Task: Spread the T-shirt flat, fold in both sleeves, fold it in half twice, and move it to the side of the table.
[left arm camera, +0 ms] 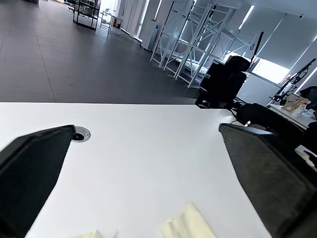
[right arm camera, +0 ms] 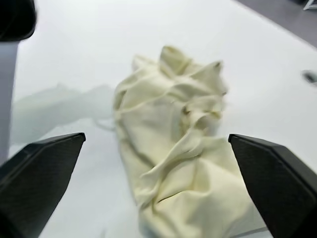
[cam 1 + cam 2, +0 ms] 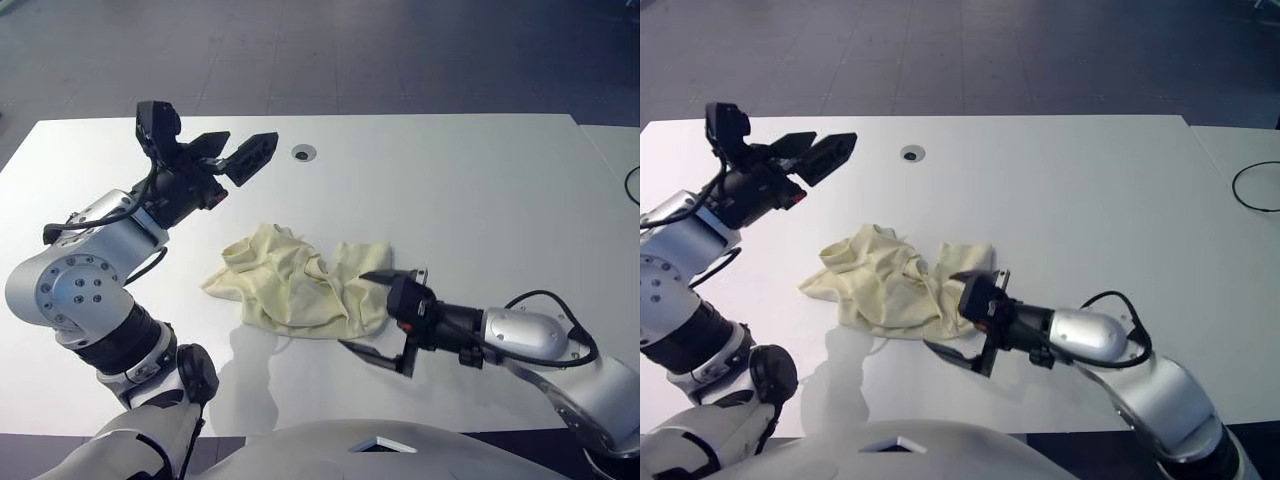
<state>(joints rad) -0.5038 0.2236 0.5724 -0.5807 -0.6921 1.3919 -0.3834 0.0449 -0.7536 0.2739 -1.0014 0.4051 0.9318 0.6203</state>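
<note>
Left eye view is showing us the T-shirt (image 3: 295, 285), pale yellow, lying crumpled in a loose heap on the white surface (image 3: 480, 190). It is sitting toward the near side and roughly midway across. Its folds are bunching up in the middle, and we are not making out any sleeve lying flat.

Our left end effector (image 3: 248, 143) is hanging above the surface on the far left, well apart from the cloth. Its fingers are spread wide and gripping nothing. From the left wrist view, we are seeing both dark fingers (image 1: 29, 168) framing bare white surface, with a corner of the cloth just below them.

Our right end effector (image 3: 356, 310) is sitting low at the right-hand edge of the heap, also gaping wide with nothing in its grasp. In the right wrist view, the cloth is lying between and ahead of its fingers (image 2: 39, 173). We cannot tell whether either finger is touching the fabric.

Broad bare room is stretching to the right of the heap and beyond it toward the far edge. A small round cable port (image 3: 303, 153) is lying near that far edge, well apart from the cloth. The strip toward the near edge is looking much narrower. A black cable (image 3: 1255, 185) is curling on the neighbouring surface past the right edge.
</note>
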